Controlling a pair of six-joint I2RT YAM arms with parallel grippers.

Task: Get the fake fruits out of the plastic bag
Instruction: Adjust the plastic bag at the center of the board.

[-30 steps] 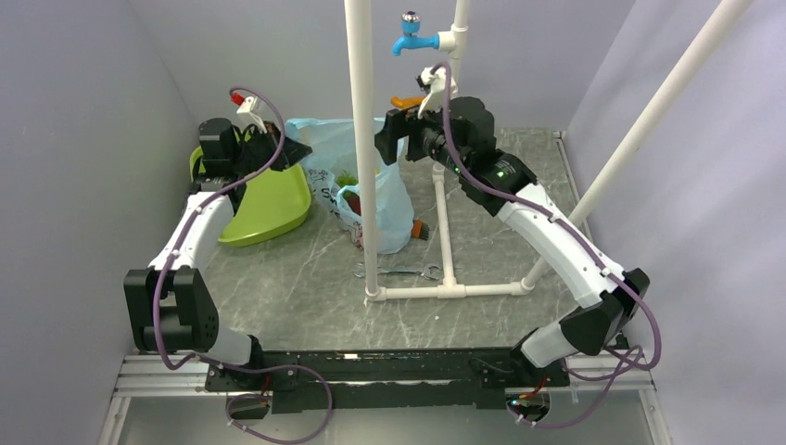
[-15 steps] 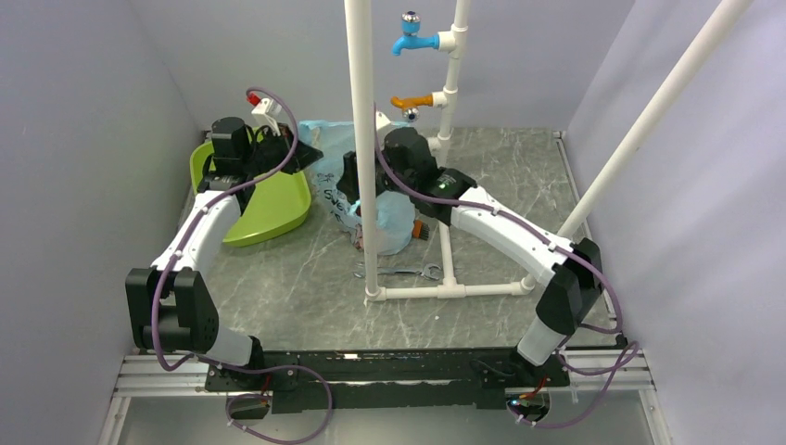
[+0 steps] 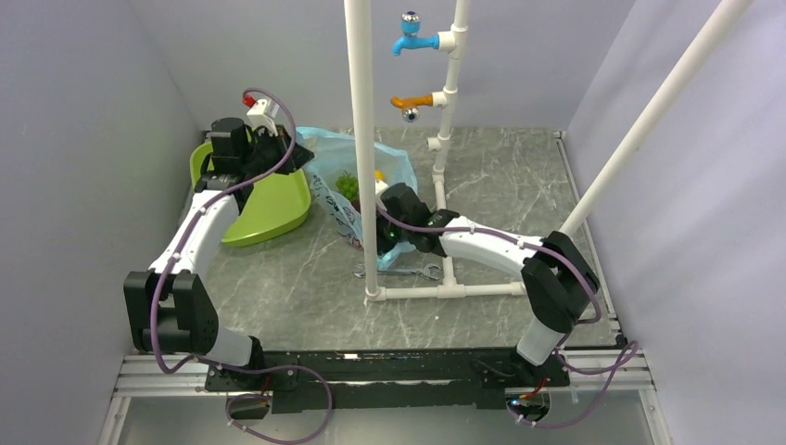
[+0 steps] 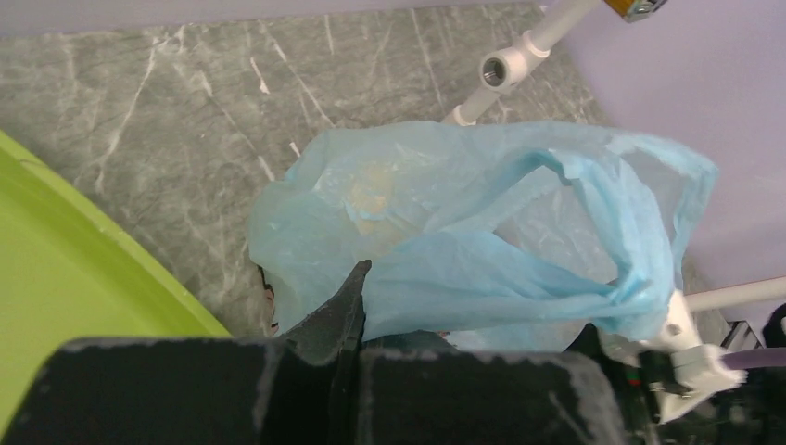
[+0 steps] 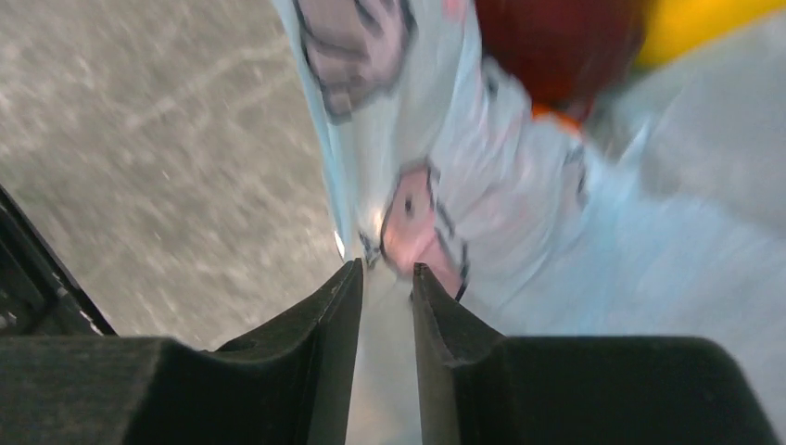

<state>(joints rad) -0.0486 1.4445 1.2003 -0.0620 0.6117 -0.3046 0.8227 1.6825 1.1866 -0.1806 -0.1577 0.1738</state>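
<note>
The light-blue plastic bag [image 3: 345, 165] lies at the back of the table, its mouth held up. My left gripper [image 3: 298, 154] is shut on its rim; in the left wrist view the film [image 4: 482, 241] runs out from between the pressed fingers [image 4: 345, 306]. A green grape bunch [image 3: 348, 185] and a yellow fruit [image 3: 378, 176] show inside the bag. My right gripper [image 5: 386, 269] is low at the near rim of the bag [image 5: 417, 222]. Its jaws stand a narrow gap apart. A dark red fruit [image 5: 556, 46], a yellow fruit [image 5: 695, 23] and an orange sliver [image 5: 556, 113] show uncovered in the bag's open mouth.
A lime-green tray [image 3: 269, 209] sits left of the bag, under my left arm. A white pipe frame [image 3: 363, 111] stands mid-table and hides my right fingertips from above; blue [image 3: 408, 42] and orange [image 3: 412, 100] taps hang behind it. A wrench [image 3: 399, 272] lies by its base.
My right arm dropped from up by the taps to the bag's near rim, above the table, its jaws narrowing from wide. The left gripper kept its hold and the bag mouth spread open.
</note>
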